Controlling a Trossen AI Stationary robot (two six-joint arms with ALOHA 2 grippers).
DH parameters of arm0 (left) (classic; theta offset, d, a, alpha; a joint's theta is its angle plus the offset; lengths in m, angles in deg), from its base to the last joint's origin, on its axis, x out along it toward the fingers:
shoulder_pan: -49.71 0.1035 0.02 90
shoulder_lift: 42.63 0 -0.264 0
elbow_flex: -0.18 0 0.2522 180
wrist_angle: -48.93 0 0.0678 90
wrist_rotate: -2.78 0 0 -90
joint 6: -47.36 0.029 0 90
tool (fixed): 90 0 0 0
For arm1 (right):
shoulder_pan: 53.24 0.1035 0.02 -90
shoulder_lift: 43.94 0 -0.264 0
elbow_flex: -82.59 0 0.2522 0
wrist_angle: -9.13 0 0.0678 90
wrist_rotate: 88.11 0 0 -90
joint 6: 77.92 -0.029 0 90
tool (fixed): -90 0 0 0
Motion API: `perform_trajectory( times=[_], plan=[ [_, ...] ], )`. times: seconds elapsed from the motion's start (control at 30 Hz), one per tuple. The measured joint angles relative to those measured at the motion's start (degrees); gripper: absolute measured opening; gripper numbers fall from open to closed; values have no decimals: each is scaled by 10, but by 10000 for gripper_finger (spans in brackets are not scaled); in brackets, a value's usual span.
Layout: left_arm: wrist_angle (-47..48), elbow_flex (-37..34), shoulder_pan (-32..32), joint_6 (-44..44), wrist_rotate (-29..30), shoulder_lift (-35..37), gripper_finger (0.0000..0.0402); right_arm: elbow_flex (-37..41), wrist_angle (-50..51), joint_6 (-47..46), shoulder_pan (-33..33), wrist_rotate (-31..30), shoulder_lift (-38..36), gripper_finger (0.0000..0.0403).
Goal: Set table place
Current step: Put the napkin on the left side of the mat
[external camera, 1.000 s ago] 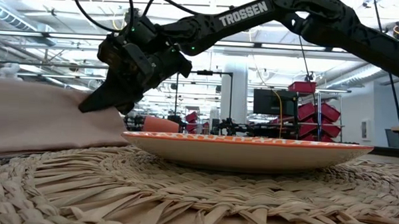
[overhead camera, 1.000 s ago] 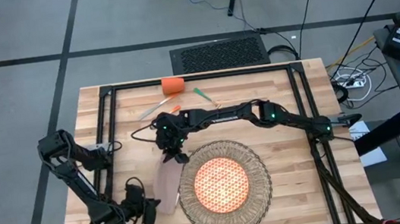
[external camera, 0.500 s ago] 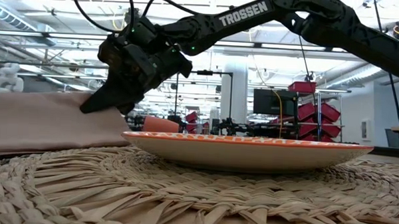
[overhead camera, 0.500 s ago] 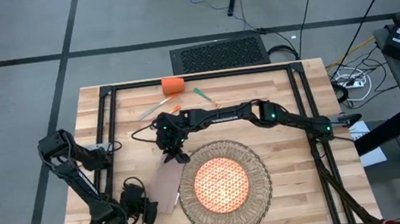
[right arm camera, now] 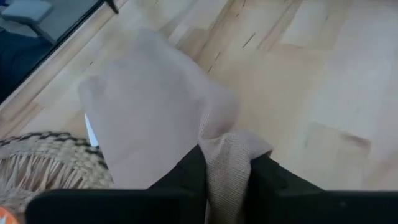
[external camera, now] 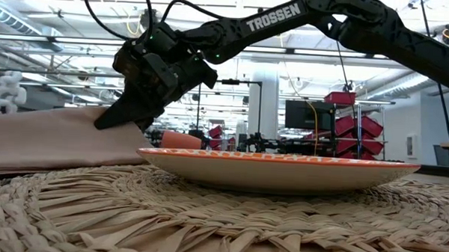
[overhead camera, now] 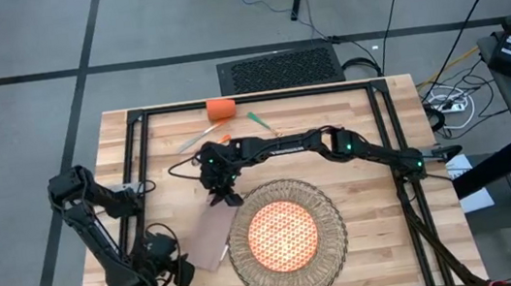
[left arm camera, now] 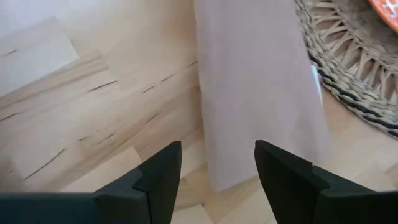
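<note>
The beige napkin (overhead camera: 210, 236) lies lengthwise on the table (overhead camera: 359, 111), just left of the round woven placemat (overhead camera: 286, 235), which carries the orange-patterned plate (overhead camera: 283, 234). My right gripper (overhead camera: 220, 199) is shut on the napkin's far end. My left gripper (overhead camera: 179, 271) hovers open over the napkin's near end (left arm camera: 236, 168), touching nothing. The orange cup (overhead camera: 221, 109) lies on its side at the far edge. The green-handled fork (overhead camera: 258, 120) and another utensil (overhead camera: 202, 138) lie near it. My right gripper pinches a bunched-up fold at the napkin's far end (right arm camera: 229, 163) between its two fingers. The fingers (external camera: 111, 119) slant down from the table's far side. That end is held a little off the table, and the rest of the napkin (external camera: 44, 138) lies slack on the wood.
The black frame rails (overhead camera: 137, 167) run along the table's edges. Bare wood lies to the right of the placemat (overhead camera: 382, 215) and left of the napkin (left arm camera: 74, 124). The right arm (overhead camera: 334, 143) reaches across the table's middle.
My left gripper has let go of the napkin's near end, risen and tipped, drawing back toward the table's near left corner. The napkin's near end has sunk flat onto the table. The far end stays in my right gripper.
</note>
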Motion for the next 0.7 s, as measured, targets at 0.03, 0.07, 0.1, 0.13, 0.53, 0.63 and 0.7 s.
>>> perform_trajectory(
  times=[0.03, 0.07, 0.1, 0.13, 0.53, 0.63, 0.7],
  plan=[
    [-3, 0, 0, 0, 2, -1, 189, 0, -7, -3, 0, 0, 0, 58],
    [-10, -1, 0, 2, 6, -4, 189, 0, -16, -8, 0, 0, 0, 64],
    [-16, -1, 0, 3, 12, -10, 189, 0, -23, -15, 0, 0, 0, 73],
    [-20, -2, 0, 3, 20, -15, 189, 0, -30, -21, -1, -1, 0, 82],
    [-68, -2, 10, 19, 24, -72, 189, 0, -61, -68, -13, -24, 9, 226],
    [-64, -2, 7, 19, 21, -70, 189, 0, -65, -74, -16, -50, 14, 255],
    [-64, -2, 7, 19, 21, -69, 189, 0, -72, -75, -19, -65, 16, 266]
  ],
)
